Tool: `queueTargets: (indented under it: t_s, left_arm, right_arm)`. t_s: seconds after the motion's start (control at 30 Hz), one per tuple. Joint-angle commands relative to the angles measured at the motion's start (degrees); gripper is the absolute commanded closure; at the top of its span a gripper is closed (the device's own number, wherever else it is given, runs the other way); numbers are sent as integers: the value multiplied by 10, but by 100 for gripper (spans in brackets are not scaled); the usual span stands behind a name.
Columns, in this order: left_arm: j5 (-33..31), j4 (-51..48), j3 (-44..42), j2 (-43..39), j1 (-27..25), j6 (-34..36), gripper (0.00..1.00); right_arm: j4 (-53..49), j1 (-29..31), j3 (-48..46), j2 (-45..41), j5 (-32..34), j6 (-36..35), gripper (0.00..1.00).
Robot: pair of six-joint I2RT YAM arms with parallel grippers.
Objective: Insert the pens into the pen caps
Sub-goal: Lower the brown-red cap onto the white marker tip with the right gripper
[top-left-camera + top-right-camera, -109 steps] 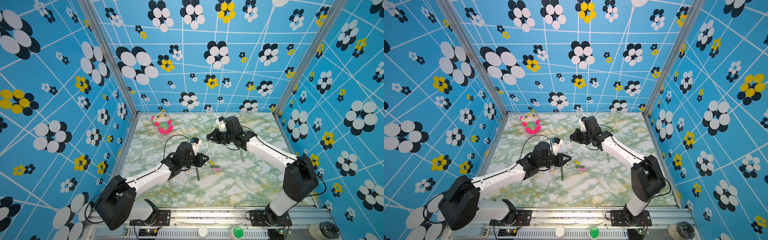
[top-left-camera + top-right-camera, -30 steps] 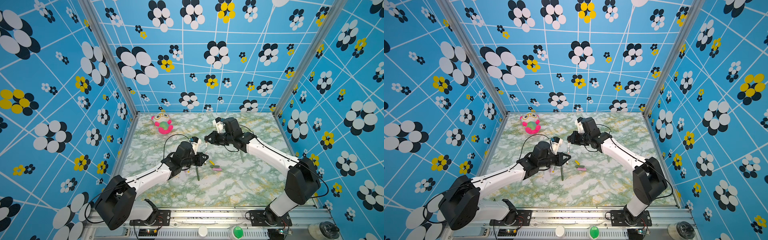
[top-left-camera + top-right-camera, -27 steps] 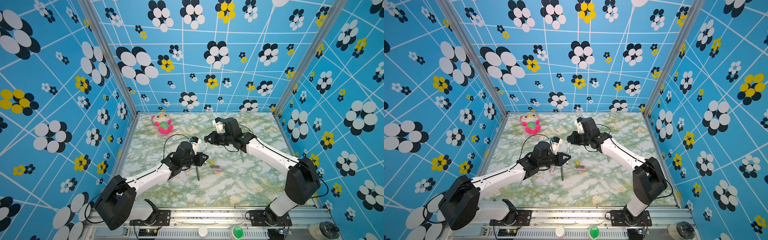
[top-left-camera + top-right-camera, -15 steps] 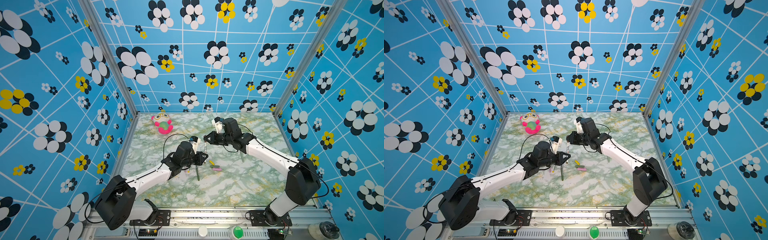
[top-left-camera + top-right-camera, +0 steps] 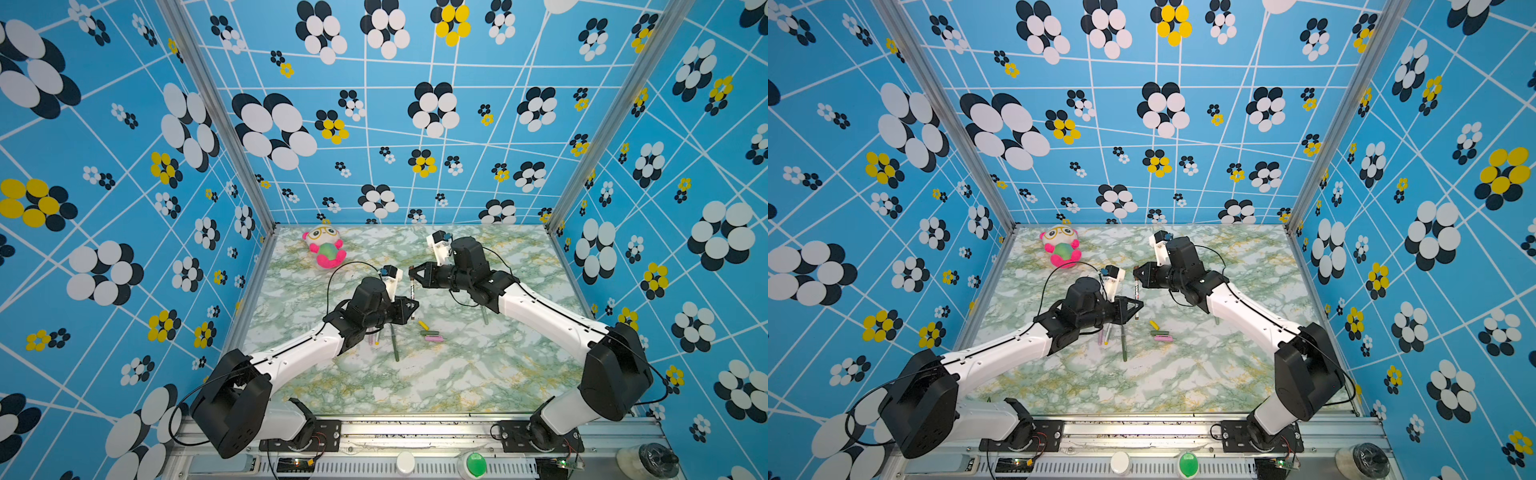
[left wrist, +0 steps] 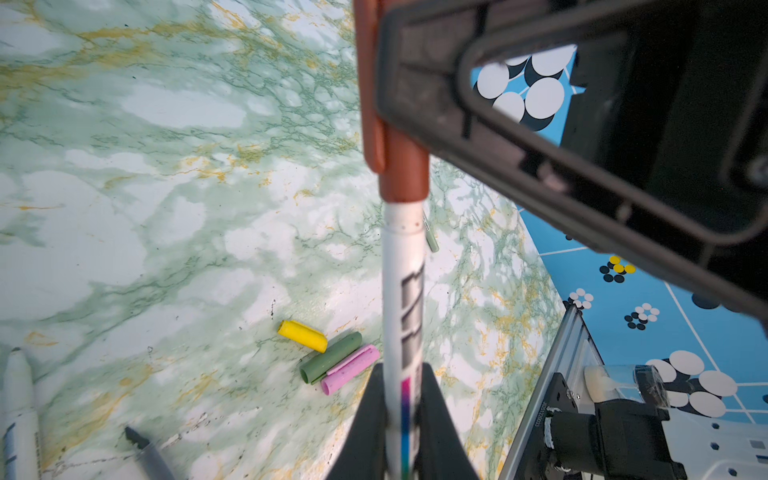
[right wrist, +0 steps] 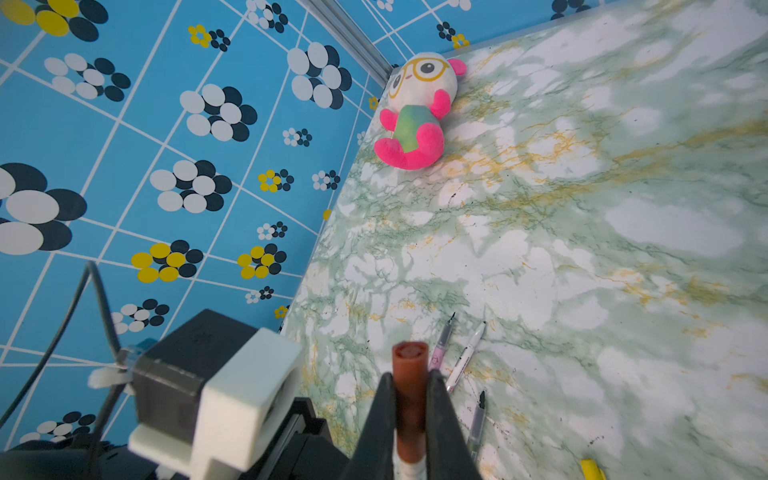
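Brown plastic marks the middle of the scene: the brown pen cap (image 6: 399, 166) sits over the upper end of a white pen (image 6: 403, 299), which stands nearly upright above the marble table (image 5: 457, 374), a little below centre in both top views. The left gripper (image 5: 409, 309) is clamped on the lower part of this pen, its two black fingers (image 6: 370, 419) pressing the barrel from either side. The right gripper (image 7: 411, 399), reaching in from the right of the frame, is closed on the cap, whose closed end pokes out past its fingertips. How deep the pen sits inside the cap cannot be told

Just below and to the right of the held pen in the top views, three loose caps lie close together on the table: a yellow cap (image 5: 423, 324), a dark green cap (image 5: 429, 333) and a pink cap (image 5: 433, 339), the last two touching side by side. Left of them, partly under the left arm's wrist, a pink pen (image 5: 1101, 336) and a second white pen (image 5: 1108, 334) lie next to each other, and a dark green pen (image 5: 395, 343) lies just to their right, running toward the lower edge. A pale grey-green pen (image 5: 484, 316) shows partly beneath the right forearm. A plush toy (image 5: 324, 249) lies near the table's upper left corner
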Motion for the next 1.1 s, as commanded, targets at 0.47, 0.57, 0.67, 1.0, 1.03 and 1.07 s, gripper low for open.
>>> queueTargets:
  t_s: [0.47,0.57,0.67,1.0,1.03,1.07]
  left_arm:
    - [5,3,56,-37,27,68,100]
    - [8,2,61,-40,30,75,100]
    - [11,2,65,-38,32,79,100]
    - [58,-31,54,-34,34,107,100]
    - [65,-38,51,-35,33,109,100]
    - [74,-48,47,-38,33,111,100]
  right_arm:
    - [-24,21,-22,-6,-74,-19,91]
    - [-21,23,-22,-4,-79,-16,91]
    - [-17,26,-24,-2,-83,-12,91]
    - [-18,22,-12,-31,-79,-13,75]
    - [-22,20,-6,-35,-83,-14,72]
    - [-27,17,1,-41,-86,-17,69]
